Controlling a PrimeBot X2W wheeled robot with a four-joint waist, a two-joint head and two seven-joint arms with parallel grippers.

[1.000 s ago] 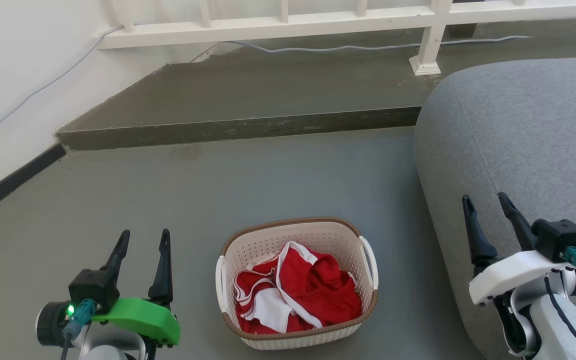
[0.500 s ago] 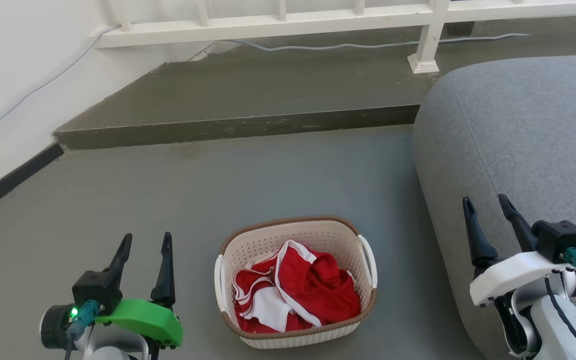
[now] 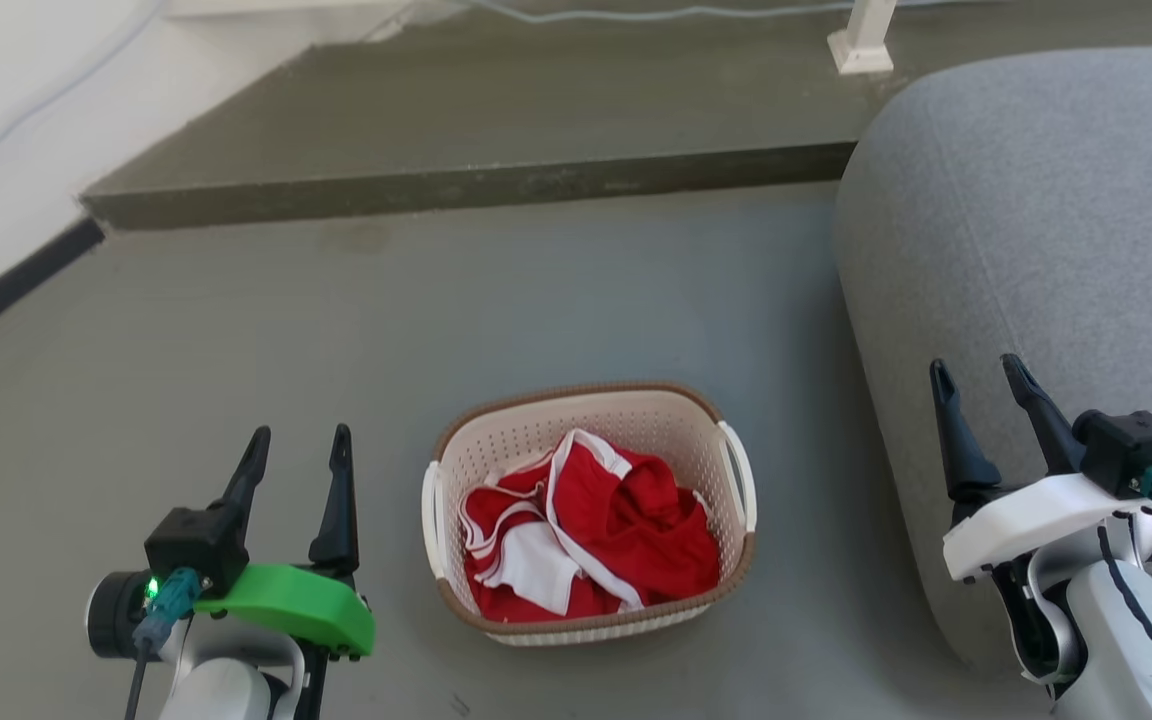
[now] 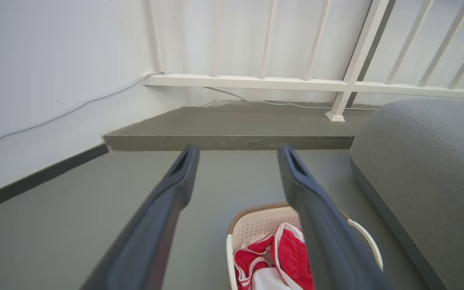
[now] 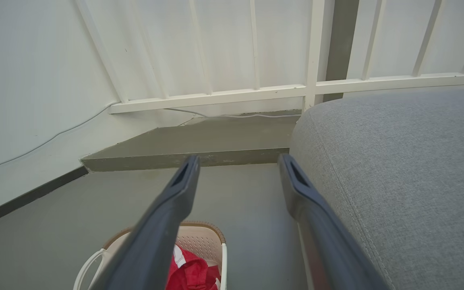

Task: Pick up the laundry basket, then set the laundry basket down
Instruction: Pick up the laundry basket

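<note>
So the laundry basket (image 3: 591, 420) is sitting flat on the floor (image 3: 576, 290), not lifted yet. There's a heap of red clothes (image 3: 626, 530) in it, and the grey sofa (image 3: 1036, 200) is off at its 3 o'clock, near but not touching. The 2 arms sit either side of it. The left end effector (image 3: 301, 440) has its 2 fingers spread with nothing between them. Same deal for the right end effector (image 3: 974, 366), which hangs in front of the sofa's flank.

The bit that matters: in the head view the basket lies at about 4 o'clock from the left end effector and about 8 o'clock from the right one, well apart from both. I'd say the left is the nearer of the 2. The basket's long axis looks to run roughly 9 to 3, twisted a little toward 8 to 2. There's 1 white handle (image 3: 429, 505) at each end, so each arm has its own handle facing it. My guess is the pick-up hasn't started. Both arms need to drop and come inward, the right travelling further.
</note>
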